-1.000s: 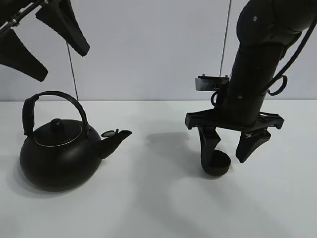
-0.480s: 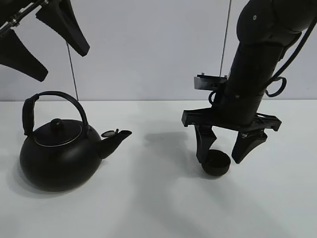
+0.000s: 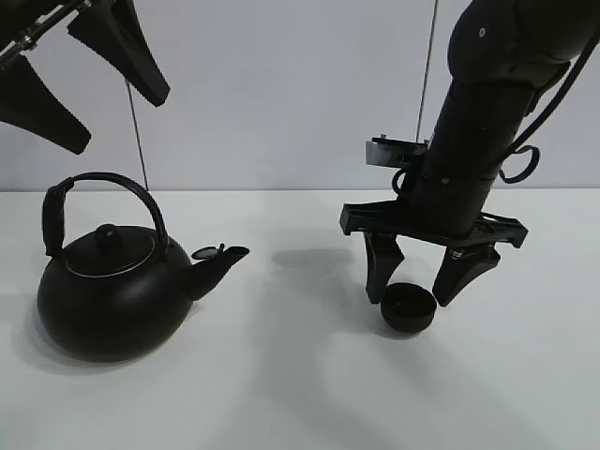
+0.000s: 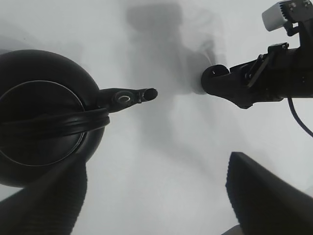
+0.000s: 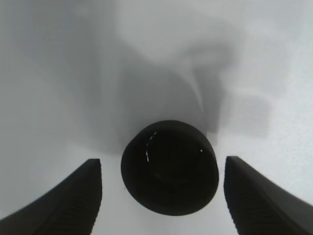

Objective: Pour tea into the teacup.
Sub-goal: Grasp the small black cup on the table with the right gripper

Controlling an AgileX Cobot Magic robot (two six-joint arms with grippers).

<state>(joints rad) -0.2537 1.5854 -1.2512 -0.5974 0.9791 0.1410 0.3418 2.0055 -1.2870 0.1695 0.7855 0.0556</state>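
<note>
The left hand [image 3: 122,122] hangs above the kettle [image 3: 108,300] and a little behind its handle. Its two dark fingers [image 3: 42,117] are spread wide and nothing is between them. In the left wrist view the same hand [image 4: 156,164] looks down on the kettle [image 4: 39,127], with both fingers clear of it.

The kettle is big, round and black, and it sits upright on the white surface [image 3: 281,394]. Its arched handle [image 3: 103,178] stands up over the lid, and a small knob [image 3: 107,234] marks the middle of the lid. The spout [image 3: 220,262] juts from the kettle's right side and rises slightly, with its small cap tipped open at the mouth.

To the right of the kettle, beyond the spout tip and well apart from it, a stretch of bare surface carries only soft shadow.

The teacup [image 3: 409,311] stands further right of the kettle, upright on the surface, on a level with the kettle's lower body. It is small, black and bowl-shaped, with a glossy inside that catches small glints in the right wrist view [image 5: 168,169].

The right hand [image 3: 410,292] points down over the teacup, as far from the kettle as the cup itself. Its fingers are parted, one on each side of the cup. In the right wrist view the hand [image 5: 162,164] shows pale surface between each finger [image 5: 73,196] and the cup wall, so it is spread and grips nothing.
</note>
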